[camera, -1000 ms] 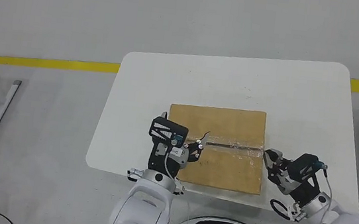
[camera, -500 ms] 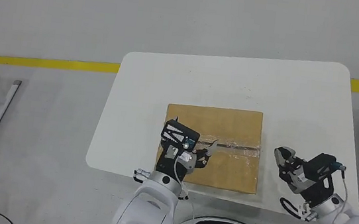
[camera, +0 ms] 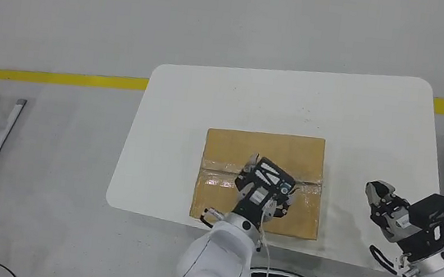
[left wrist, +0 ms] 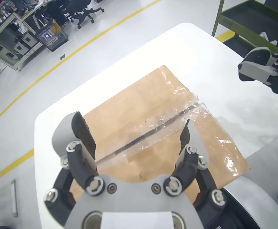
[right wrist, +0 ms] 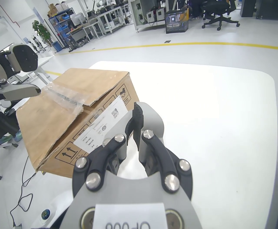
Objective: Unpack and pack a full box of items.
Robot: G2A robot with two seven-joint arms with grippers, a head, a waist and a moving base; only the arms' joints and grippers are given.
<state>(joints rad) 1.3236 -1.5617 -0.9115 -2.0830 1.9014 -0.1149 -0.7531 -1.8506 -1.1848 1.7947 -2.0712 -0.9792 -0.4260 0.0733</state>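
Box point(camera: 263, 151) flat, taped seam point(camera: 305, 181) lengthwise, left-to-right

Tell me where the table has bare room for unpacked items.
Widest: the far half of the table, beyond the box. Also free: the strip right of the box, except its near end, where the right end effector hangs. The left strip is narrower. Crowded: the near edge; the left end effector hangs over the box.

Bright, even overhead light; glare on the tape point(left wrist: 156, 128)
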